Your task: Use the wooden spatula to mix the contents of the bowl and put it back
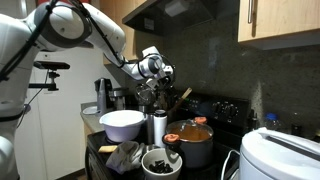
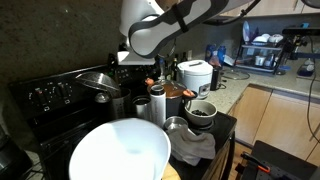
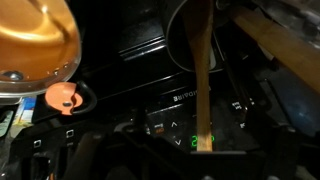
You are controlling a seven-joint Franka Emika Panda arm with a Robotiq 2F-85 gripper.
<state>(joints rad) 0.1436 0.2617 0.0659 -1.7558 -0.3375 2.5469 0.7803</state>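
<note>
In the wrist view the wooden spatula point(image 3: 202, 80) shows as a light-brown handle running straight down the middle to my gripper point(image 3: 205, 152), whose jaws are dark and stand open around its end. In both exterior views my gripper point(image 1: 155, 82) point(image 2: 125, 69) hangs over the utensil cup behind the dishes. The bowl point(image 1: 160, 162) point(image 2: 200, 112), small and white with dark lumpy contents, sits at the front of the stovetop, below and apart from the gripper.
A large white mixing bowl point(image 1: 122, 123) point(image 2: 120, 155) stands beside the small one. A steel pot with orange contents point(image 1: 193, 137) point(image 3: 30, 40) is close by. A white rice cooker point(image 1: 280, 155) point(image 2: 193, 75), a crumpled cloth point(image 2: 190, 145) and the black stove panel point(image 3: 190, 125) surround them.
</note>
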